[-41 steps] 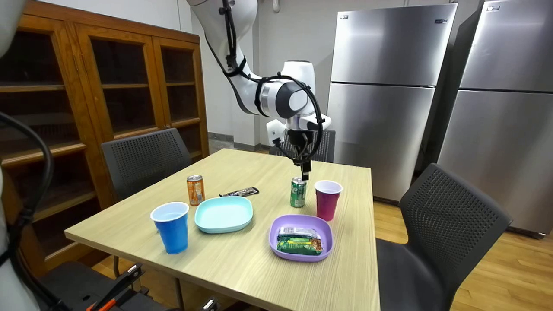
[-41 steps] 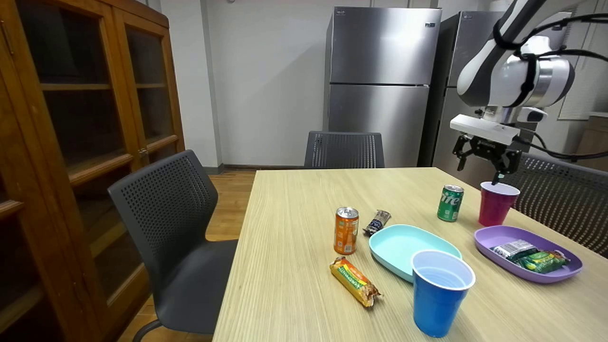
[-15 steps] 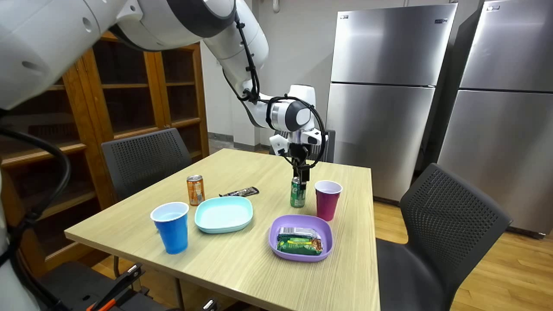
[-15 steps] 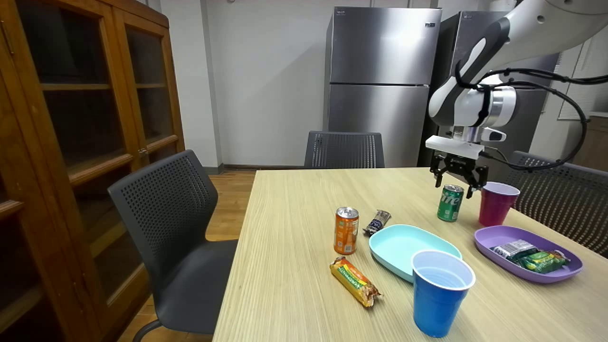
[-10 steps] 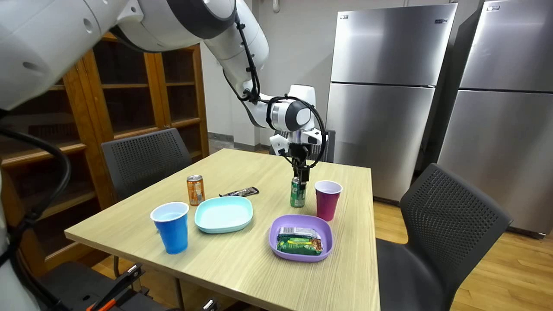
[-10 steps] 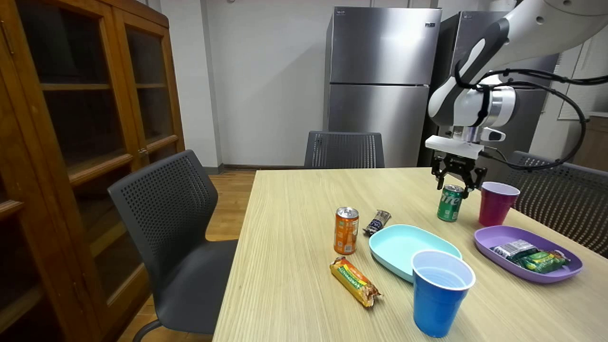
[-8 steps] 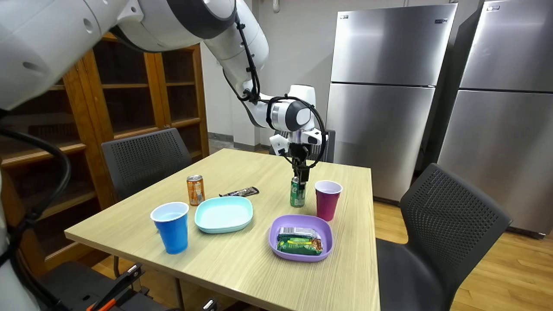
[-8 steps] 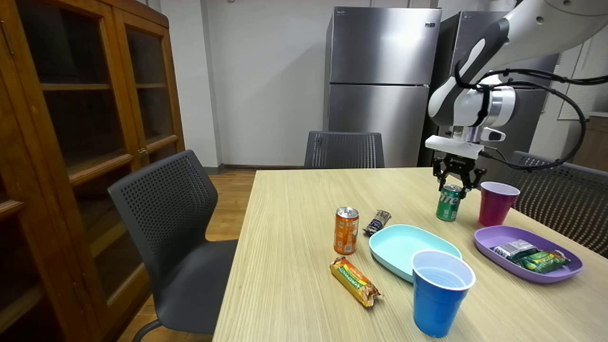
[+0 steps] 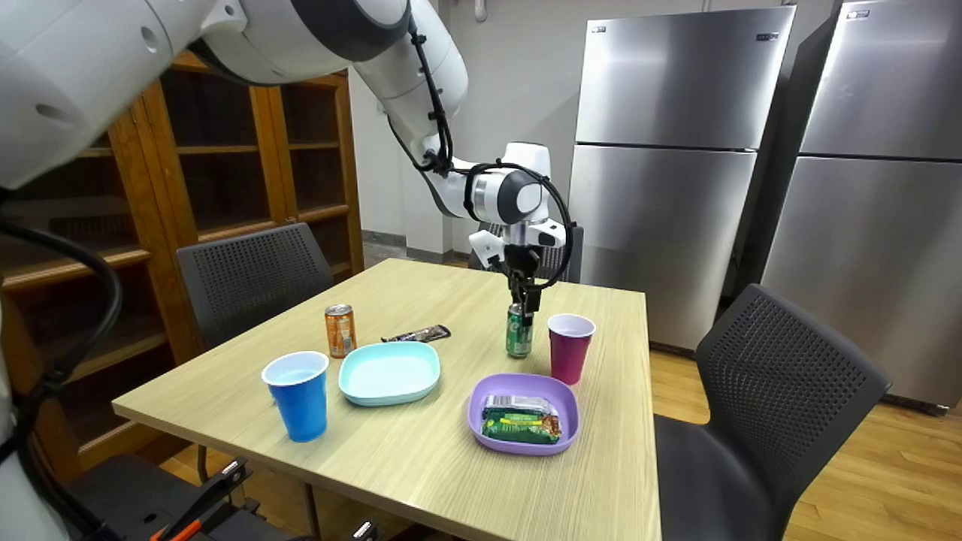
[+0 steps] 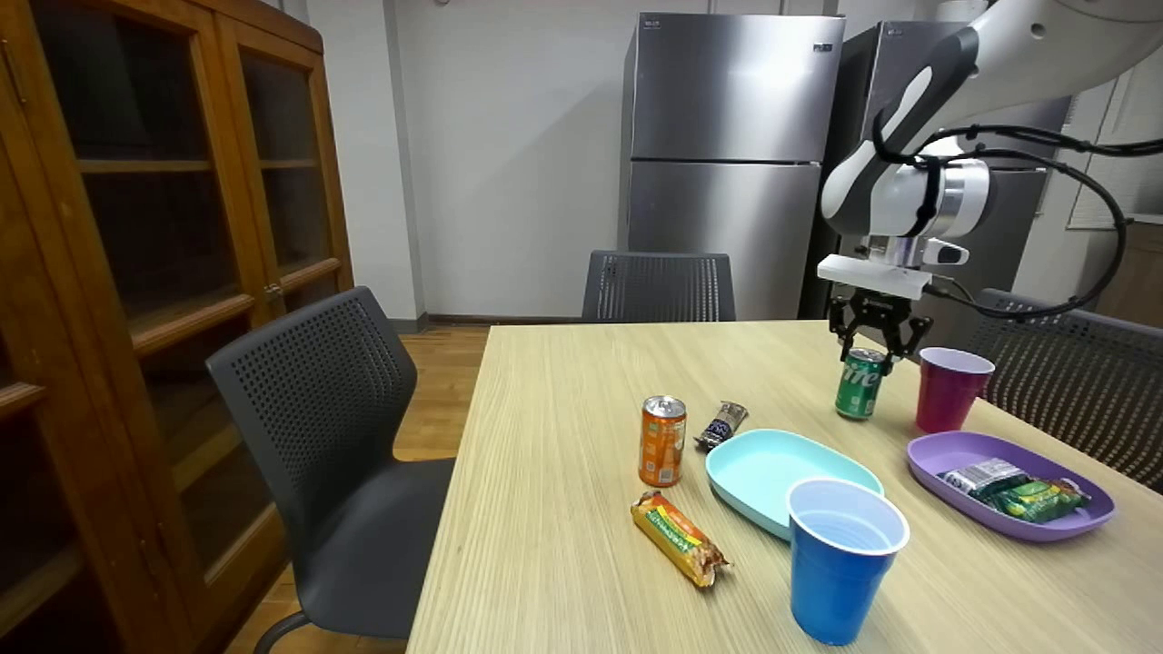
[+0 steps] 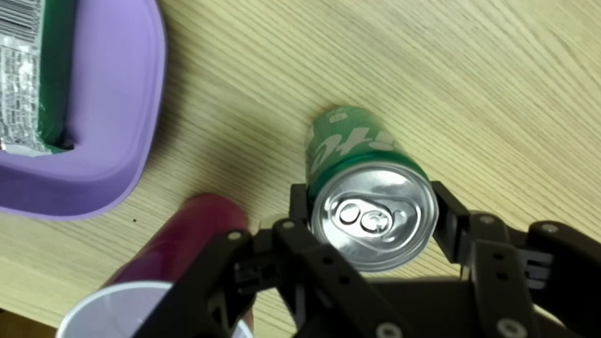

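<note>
A green soda can point(image 11: 350, 136) with a silver lid stands between the fingers of my gripper point(image 11: 371, 206) in the wrist view. Both dark fingers press against its sides just under the rim, so the jaws are shut on it. In both exterior views the gripper point(image 10: 867, 360) comes down from above onto the upright can point(image 9: 518, 340), whose base appears just off the table or barely on it. Close beside it is a magenta cup point(image 11: 202, 225), white inside. A purple tray point(image 11: 115, 108) with wrapped snack bars point(image 9: 520, 427) lies nearby.
A teal tray point(image 9: 389, 370), a blue cup point(image 9: 301, 406), an orange can point(image 9: 340, 330) and a dark-wrapped bar point(image 9: 417, 333) share the table. A yellow-orange packet point(image 10: 680, 538) lies near the blue cup. Chairs point(image 10: 332, 454) surround the table.
The gripper came down over the green can, and its fingers closed from both sides onto it. In the last half second, gripper and can have risen slightly together.
</note>
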You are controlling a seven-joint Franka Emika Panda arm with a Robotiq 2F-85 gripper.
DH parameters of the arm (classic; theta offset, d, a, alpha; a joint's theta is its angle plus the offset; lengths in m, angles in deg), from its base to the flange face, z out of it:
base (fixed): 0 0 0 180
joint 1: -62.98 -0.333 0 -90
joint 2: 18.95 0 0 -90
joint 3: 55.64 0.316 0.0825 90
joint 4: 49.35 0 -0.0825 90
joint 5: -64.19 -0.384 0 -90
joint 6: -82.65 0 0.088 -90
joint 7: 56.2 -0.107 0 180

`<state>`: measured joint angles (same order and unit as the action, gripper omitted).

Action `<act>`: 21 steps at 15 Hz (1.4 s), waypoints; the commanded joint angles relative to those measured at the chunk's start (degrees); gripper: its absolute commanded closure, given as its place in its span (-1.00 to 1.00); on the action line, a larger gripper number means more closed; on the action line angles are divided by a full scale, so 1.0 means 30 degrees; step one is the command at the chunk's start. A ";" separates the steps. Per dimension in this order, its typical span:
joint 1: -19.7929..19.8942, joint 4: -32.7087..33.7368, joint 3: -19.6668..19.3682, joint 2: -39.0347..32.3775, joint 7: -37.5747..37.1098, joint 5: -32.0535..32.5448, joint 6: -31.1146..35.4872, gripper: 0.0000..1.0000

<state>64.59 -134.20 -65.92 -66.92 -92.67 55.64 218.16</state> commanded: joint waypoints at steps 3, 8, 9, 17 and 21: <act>0.0212 -0.1971 0.0443 0.2587 0.2262 -0.0032 -0.0136 0.24; -0.0021 -0.4092 0.0612 0.4500 0.3558 0.0017 0.0149 0.24; -0.0091 -0.4617 0.0647 0.4904 0.3702 0.0029 0.0272 0.24; -0.0884 -0.9132 0.1117 0.7863 0.4094 0.0260 0.1298 0.24; -0.1441 -1.1249 0.1343 0.9082 0.4147 0.0541 0.2067 0.24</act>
<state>61.08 -161.15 -62.70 -45.24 -81.43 55.97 222.03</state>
